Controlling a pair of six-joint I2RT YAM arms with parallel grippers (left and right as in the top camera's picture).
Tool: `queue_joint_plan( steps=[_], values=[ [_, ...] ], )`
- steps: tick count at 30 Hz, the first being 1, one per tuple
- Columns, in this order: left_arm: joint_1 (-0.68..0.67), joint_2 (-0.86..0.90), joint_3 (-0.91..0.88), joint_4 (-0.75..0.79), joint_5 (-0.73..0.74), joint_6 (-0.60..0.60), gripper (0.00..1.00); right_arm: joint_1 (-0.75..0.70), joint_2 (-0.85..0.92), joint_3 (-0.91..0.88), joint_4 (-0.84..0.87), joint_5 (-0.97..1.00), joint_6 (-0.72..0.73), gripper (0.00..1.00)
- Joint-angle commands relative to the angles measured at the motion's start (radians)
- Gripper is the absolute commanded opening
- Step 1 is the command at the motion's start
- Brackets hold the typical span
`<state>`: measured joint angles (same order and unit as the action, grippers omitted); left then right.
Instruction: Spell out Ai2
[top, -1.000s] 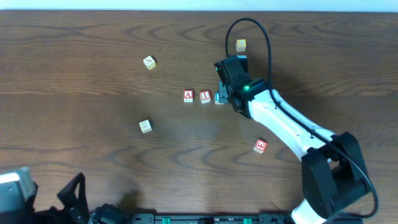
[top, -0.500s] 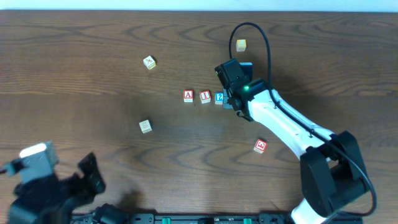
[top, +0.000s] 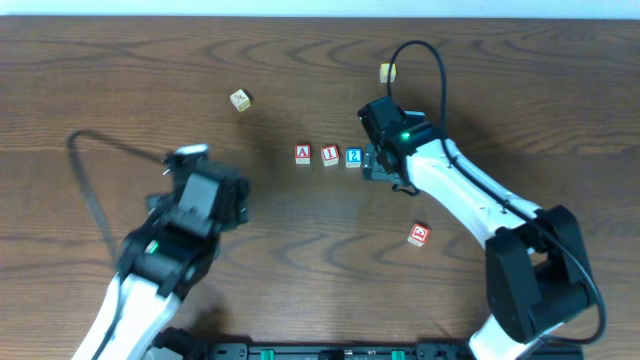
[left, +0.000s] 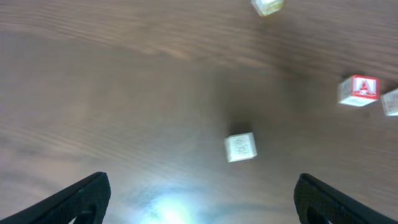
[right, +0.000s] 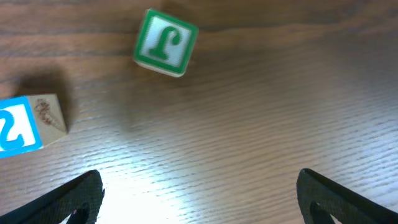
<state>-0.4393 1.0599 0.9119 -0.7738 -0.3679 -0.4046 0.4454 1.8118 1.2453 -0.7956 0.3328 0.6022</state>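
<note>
Since a second ago, the left arm (top: 165, 255) has swung up out of the lower left corner and now hangs over the left-centre of the dark wooden table (top: 100, 60). The white right arm (top: 460, 195) has backed off to the right of the row it was working at.

From my seat, the left claw (left: 202, 193) stands wide with nothing between its fingers. A pale wooden cube (left: 240, 147) lies on the table just above it in the left wrist view. The right claw (right: 202, 196) is spread wide too, and empty. It has let go of the blue-bordered wooden cube with a blue 2 (top: 353, 156), which sits at the left edge of the right wrist view, clear of both fingers.

Overhead I read the row near the middle of the frame. The red-bordered wooden cube with a red A (top: 303, 154) is on the left, the red-bordered wooden cube with a red I (top: 330, 155) is just beside it, and then comes the 2, with small gaps between them.

A green-bordered cube (right: 165, 42) lies askew at the upper left of the right wrist view. A red-bordered cube with another symbol (top: 418, 235) rests apart, lower right of the row. Another pale cube (top: 240, 99) sits at the upper left.
</note>
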Motion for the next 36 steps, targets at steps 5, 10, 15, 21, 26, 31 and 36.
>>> queue_joint_plan(
  steps=[5,10,15,21,26,31,36],
  values=[
    [0.003,0.235,0.021,0.147,0.115,0.080,0.95,-0.119,-0.256,-0.004,-0.061,0.000,0.005,0.99],
    [0.003,0.343,0.021,0.250,0.142,0.095,0.95,-0.230,-0.484,-0.004,-0.155,-0.001,-0.022,0.99],
    [0.014,0.427,0.021,0.340,0.158,0.116,1.00,-0.277,-0.653,-0.004,-0.220,-0.071,-0.121,0.99],
    [0.041,0.543,0.021,0.443,0.156,0.121,0.88,-0.277,-0.707,-0.004,-0.338,-0.071,-0.117,0.99],
    [0.042,0.616,0.021,0.557,0.155,0.132,0.68,-0.277,-0.706,-0.004,-0.393,-0.069,-0.117,0.99],
    [0.042,0.638,0.021,0.598,0.155,0.112,0.41,-0.277,-0.706,-0.004,-0.417,-0.068,-0.117,0.99],
    [0.042,0.644,0.020,0.652,0.149,0.108,0.36,-0.277,-0.706,-0.004,-0.420,-0.068,-0.117,0.99]
  ],
)
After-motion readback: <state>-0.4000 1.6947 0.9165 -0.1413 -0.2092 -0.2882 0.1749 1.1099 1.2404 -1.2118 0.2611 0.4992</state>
